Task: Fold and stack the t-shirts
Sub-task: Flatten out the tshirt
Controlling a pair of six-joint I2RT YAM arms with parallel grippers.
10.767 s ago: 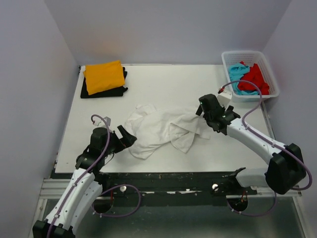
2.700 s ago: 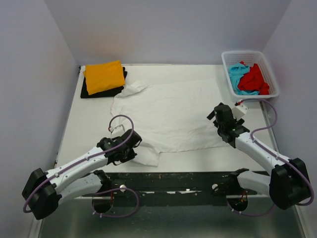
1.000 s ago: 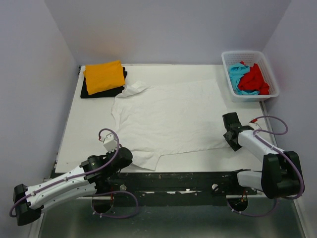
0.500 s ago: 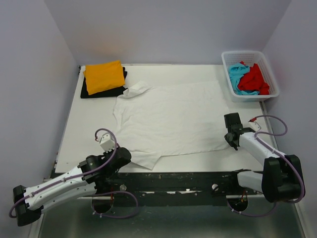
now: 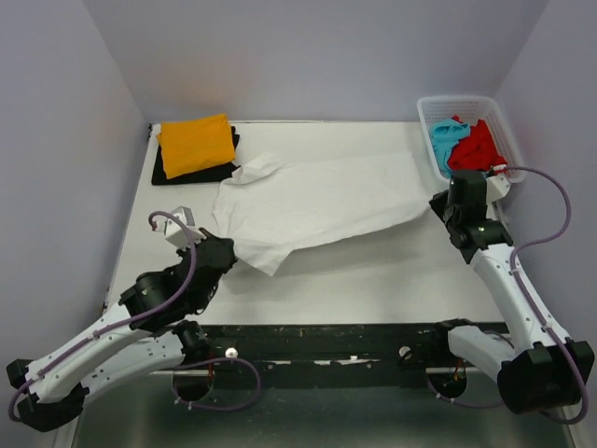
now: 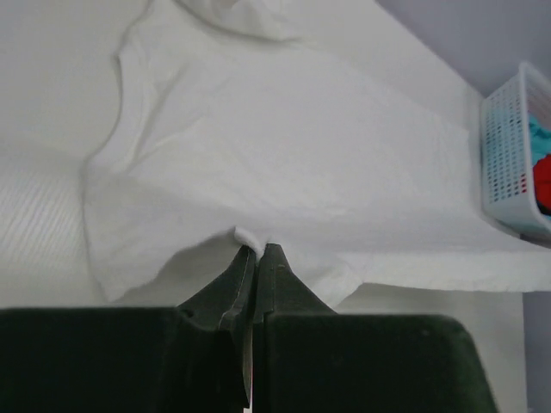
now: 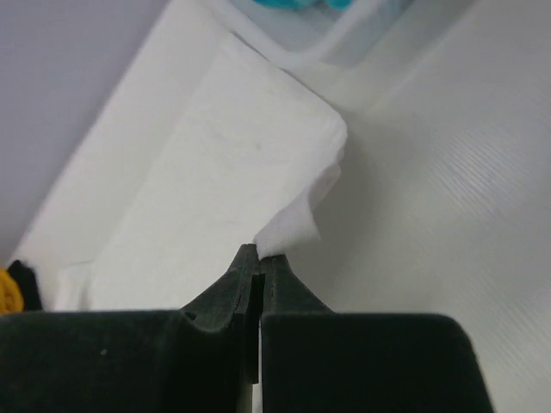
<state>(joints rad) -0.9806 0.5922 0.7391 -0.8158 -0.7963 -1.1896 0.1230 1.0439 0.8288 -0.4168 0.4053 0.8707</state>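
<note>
The white t-shirt (image 5: 317, 201) lies across the middle of the table, its near hem raised at both ends. At the hem's left end my left gripper (image 5: 228, 250) is shut, a small fold of white cloth (image 6: 245, 234) pinched between its tips (image 6: 256, 249). My right gripper (image 5: 437, 207) is shut on the shirt's right corner (image 7: 293, 225), which hangs from its tips (image 7: 258, 252). An orange shirt (image 5: 196, 143) lies folded on a black one (image 5: 191, 175) at the back left. Red (image 5: 478, 145) and turquoise (image 5: 441, 138) shirts fill the basket.
The white lattice basket (image 5: 513, 154) stands at the back right corner, close behind my right gripper; it also shows in the left wrist view (image 6: 508, 163). Bare white table (image 5: 373, 271) stretches between the shirt and the near edge. Grey walls close in three sides.
Right gripper closed on the shirt's right corner. Both arms then lifted the near hem and carried it away from the front edge, so the shirt now covers less of the table.
</note>
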